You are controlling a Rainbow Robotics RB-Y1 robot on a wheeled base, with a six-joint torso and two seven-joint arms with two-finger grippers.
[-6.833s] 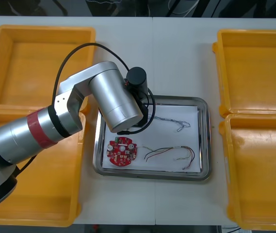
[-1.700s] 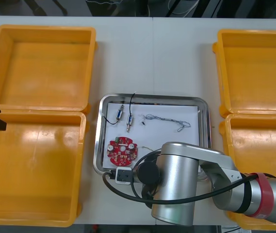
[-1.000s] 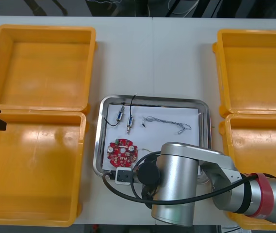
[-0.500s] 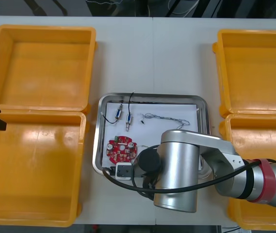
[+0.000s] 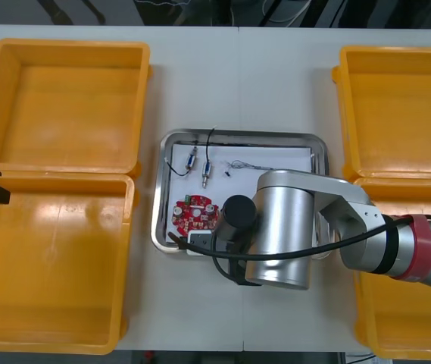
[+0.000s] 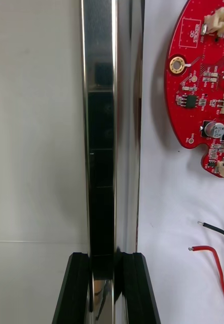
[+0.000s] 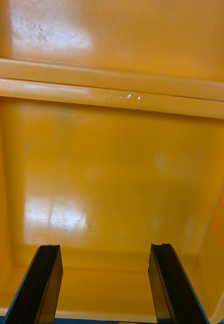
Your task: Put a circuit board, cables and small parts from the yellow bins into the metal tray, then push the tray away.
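Finding: the tray [image 5: 238, 135] now sits higher in the front view than it did half a second ago. Its top rim has passed the seam between the two left-hand bins, and the whole tray has drifted a little toward the right of the frame. The push is under way.

Right gripper [image 6: 106, 263]: my fingers stand narrow and upright with the tray's lower rim pinched between them, a shiny strip running away from the fingertips. In the front view my right arm [image 5: 283, 235] lies across the lower right part of the tray and hides that corner.

Contents, checked on the white liner:
- circuit board [image 5: 195, 213], lower left of the tray, flat, close beside the rim I hold;
- two small metal parts [image 5: 192, 161], upper left, side by side;
- twisted cable [image 5: 245, 164], upper middle;
- red cable [image 6: 213, 263], with a black lead next to it, lying just past the circuit board.

All have travelled with the tray; none has spilled onto the table [image 5: 238, 76].

Left gripper [image 7: 104, 283]: parked at the left edge of the frame, fingers wide apart over the lower left bin [image 5: 48, 258], holding nothing.

Assessment: loading appears complete and only the push remains. Bare table lies above the tray, so there is room to go on. The sideways drift suggests a slight skew, and the right-hand bins [image 5: 397, 114] are near.
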